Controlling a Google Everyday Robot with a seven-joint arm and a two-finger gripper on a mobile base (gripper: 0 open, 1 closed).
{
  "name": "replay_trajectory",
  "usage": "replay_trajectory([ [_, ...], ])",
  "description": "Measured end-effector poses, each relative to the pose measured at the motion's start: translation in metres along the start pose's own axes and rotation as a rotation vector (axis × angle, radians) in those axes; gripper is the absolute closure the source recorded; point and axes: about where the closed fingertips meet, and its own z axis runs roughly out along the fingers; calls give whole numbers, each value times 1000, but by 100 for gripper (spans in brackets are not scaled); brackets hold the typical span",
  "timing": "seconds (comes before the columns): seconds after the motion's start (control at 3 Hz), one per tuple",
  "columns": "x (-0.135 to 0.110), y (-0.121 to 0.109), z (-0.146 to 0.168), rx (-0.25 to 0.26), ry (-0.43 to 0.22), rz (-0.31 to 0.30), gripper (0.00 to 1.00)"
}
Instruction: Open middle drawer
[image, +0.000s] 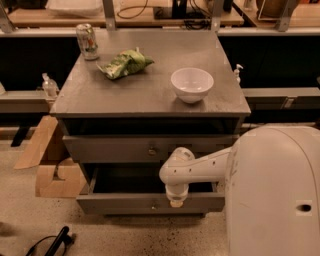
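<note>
I am seeing the gripper (175, 202) hanging nose-down at the top edge of the middle drawer (115, 204), just beside its knob (154, 205) at the knob's 3 o'clock. I cannot tell how far it is open or whether it is gripping anything. The drawer is standing well out at the cabinet's 6 o'clock, showing a dark inside, so I am judging the pull as nearly done. The risk I am weighing is the retreat. If the gripper is clamped while the arm backs off, it is going to over-pull the drawer and shake the cabinet. If it rises carelessly, the wrist is going to knock the top drawer (100, 148) above it. A nudge forward is going to shove the drawer shut. I am counting two drawer fronts in view, each with one knob, and one heap of cardboard (47, 172) at the drawer's 9 o'clock. On the cabinet top (125, 95) I am counting one white bowl (192, 84) at 3 o'clock, one green bag (125, 63) toward 10 o'clock and one can (87, 41) in the far corner beyond it. Two pump bottles (49, 86) are flanking the cabinet, one on each side.
</note>
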Motion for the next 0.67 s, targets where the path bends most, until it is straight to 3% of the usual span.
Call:
replay_trajectory([
  [0.67,4,9,-4,-3,20,14,100],
])
